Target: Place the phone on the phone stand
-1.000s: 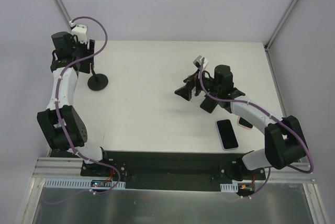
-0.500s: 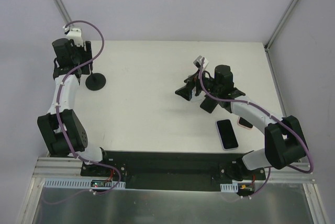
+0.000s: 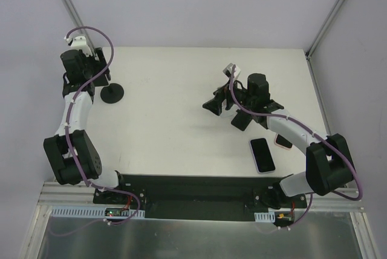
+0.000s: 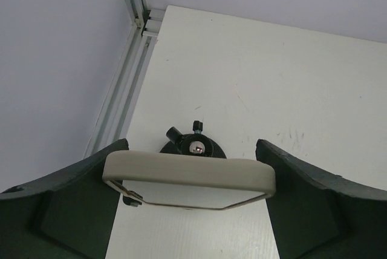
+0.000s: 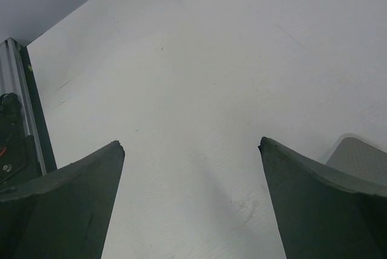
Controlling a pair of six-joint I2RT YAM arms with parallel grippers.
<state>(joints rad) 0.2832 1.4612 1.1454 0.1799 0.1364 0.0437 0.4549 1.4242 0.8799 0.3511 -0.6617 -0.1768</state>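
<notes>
Two phones are seen lying flat on the table (image 3: pixel 163 132), just beside the right arm and well apart from the one phone stand (image 3: pixel 112 94) at the far left. The left gripper's (image 3: pixel 97 76) two fingers are opening at the stand. The right gripper (image 3: pixel 227 115) is held spread wide above the table, with nothing gripped.

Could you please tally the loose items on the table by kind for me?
Phones: 2, the black-screened phone and the pink-edged phone, which is partly hidden
Phone stand: 1
Dark item by the right gripper: 1
Total: at least 4
</notes>
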